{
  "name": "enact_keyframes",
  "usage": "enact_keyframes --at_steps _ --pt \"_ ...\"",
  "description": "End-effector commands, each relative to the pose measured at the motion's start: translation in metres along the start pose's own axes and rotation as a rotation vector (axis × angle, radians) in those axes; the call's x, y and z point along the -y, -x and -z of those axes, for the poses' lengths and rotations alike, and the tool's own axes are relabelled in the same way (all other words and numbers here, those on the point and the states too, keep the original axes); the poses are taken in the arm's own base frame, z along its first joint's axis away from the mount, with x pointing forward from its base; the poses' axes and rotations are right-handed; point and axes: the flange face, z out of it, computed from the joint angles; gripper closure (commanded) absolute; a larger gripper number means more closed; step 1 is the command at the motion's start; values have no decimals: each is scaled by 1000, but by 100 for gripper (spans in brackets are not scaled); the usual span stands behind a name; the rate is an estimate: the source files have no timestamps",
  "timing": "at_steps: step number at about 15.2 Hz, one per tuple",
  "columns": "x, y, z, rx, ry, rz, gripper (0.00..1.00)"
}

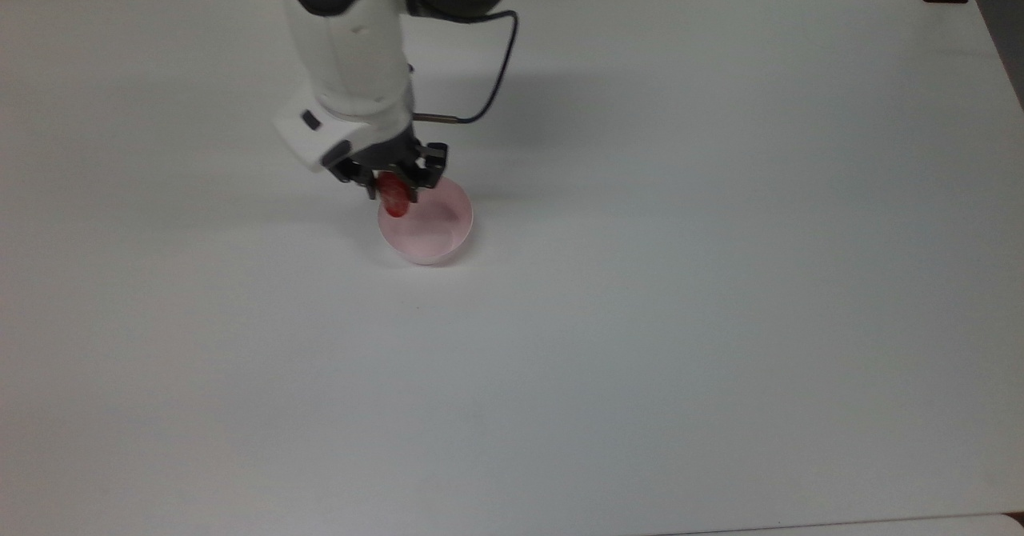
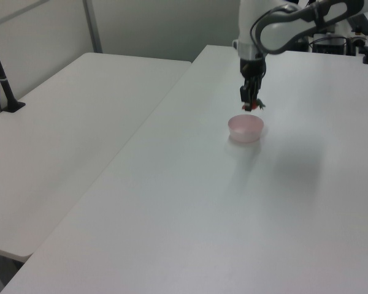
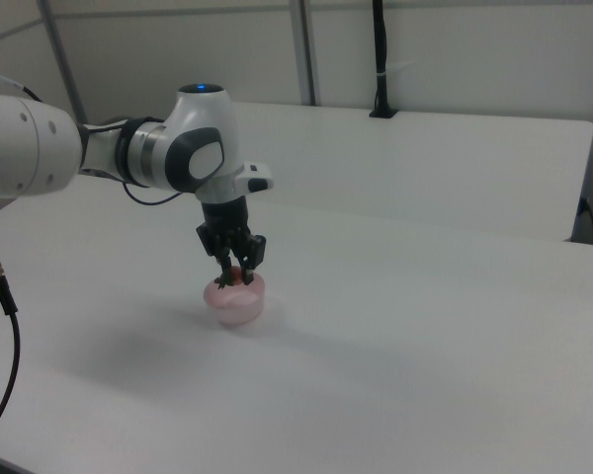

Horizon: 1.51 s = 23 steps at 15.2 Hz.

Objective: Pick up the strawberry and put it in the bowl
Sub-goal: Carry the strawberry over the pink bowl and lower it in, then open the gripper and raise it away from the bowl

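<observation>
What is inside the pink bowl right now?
Nothing lies in the bowl; its visible floor is bare. The strawberry hangs over its rim in the gripper, covering part of the inside.

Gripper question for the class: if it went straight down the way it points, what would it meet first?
Probably the bowl: the gripper, shut on the strawberry, hangs over its rim; exact depth is unclear.

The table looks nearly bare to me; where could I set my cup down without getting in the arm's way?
Almost all of the table is free: the top view's whole right half and the wide strip below the bowl. The one crowded spot is at the bowl, where the gripper holds the strawberry above its rim.
</observation>
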Motion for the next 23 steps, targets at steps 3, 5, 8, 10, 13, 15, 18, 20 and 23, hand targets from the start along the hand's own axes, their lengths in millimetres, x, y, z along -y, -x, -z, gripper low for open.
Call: enact_keyframes --at_steps 3,5,8,10,13,15,18,20,23 --pt "29 -5 -23 26 26 -18 52" --pt "30 -5 -27 31 37 -9 30" --pt "31 -4 -19 24 38 -77 0" --pt "31 -1 26 -2 37 -121 0" --pt "28 27 105 28 41 -134 0" --pt "26 57 157 17 38 -131 0" --pt "14 89 203 -9 35 -143 0" --pt "5 99 206 -15 33 -120 0" --pt "-5 100 209 -23 34 93 0"
